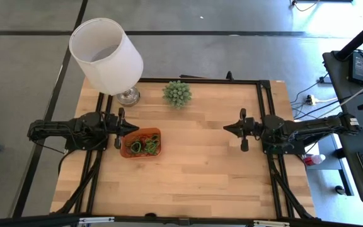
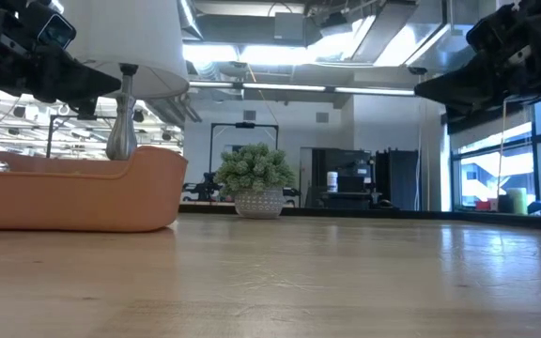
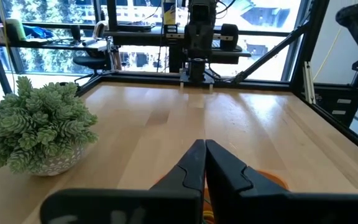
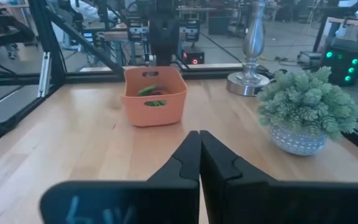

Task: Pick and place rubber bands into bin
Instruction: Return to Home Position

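High view: the rubber bands (image 1: pixel 145 145), a mostly green tangle, lie in the orange bin (image 1: pixel 125 153) just beside the left claw (image 1: pixel 134 128); none shows loose on the counter (image 1: pixel 194 176), so the job seems done. Low view: only the bin's wall shows. Wrist views: left claw and right claw (image 4: pixel 199 137) both pinched together, holding nothing

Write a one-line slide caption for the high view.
Rubber bands lie in the orange bin by the shut left gripper; the shut right gripper faces it across the wooden table.
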`<state>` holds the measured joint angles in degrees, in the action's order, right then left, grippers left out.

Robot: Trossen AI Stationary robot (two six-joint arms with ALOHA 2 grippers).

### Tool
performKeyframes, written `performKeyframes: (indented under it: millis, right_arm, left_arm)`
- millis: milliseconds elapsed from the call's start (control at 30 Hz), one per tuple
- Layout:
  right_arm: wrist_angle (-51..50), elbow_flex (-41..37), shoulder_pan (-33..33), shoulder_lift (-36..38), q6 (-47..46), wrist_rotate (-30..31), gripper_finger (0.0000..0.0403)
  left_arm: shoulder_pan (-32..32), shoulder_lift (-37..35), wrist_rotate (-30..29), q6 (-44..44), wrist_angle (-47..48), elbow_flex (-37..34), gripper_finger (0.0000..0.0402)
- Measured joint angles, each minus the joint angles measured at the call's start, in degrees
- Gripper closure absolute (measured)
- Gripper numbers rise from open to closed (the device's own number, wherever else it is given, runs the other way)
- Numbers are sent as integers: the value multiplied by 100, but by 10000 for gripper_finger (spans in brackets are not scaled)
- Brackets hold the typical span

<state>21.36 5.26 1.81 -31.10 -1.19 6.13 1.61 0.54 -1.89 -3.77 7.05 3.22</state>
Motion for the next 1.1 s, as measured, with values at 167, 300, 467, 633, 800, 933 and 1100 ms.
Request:
performKeyframes:
  millis: [167, 300, 467, 633, 800, 933, 1100]
  right_arm:
    - [-97, 0, -270, 120, -5, -285, 401]
    - [-505, 0, -342, 400, -261, -288, 401]
    - [-1310, 0, -342, 1005, -600, -297, 401]
    - [-1992, 0, -340, 1727, -734, -297, 402]
    - [-2454, 0, -340, 2454, -643, -294, 402]
    - [-2795, -16, -340, 2955, -599, -303, 402]
    - [-1987, -487, -337, 3032, -455, -574, 402]
  left_arm:
    - [0, -1, 0, 0, 0, 0, 396]
    - [0, 0, 0, 0, 0, 0, 397]
    - [0, -1, 0, 0, 0, 0, 394]
    - [0, -1, 0, 0, 0, 0, 395]
    - [0, -1, 0, 0, 0, 0, 395]
    - [0, 0, 0, 0, 0, 0, 394]
    - [0, -1, -1, 0, 1, 0, 397]
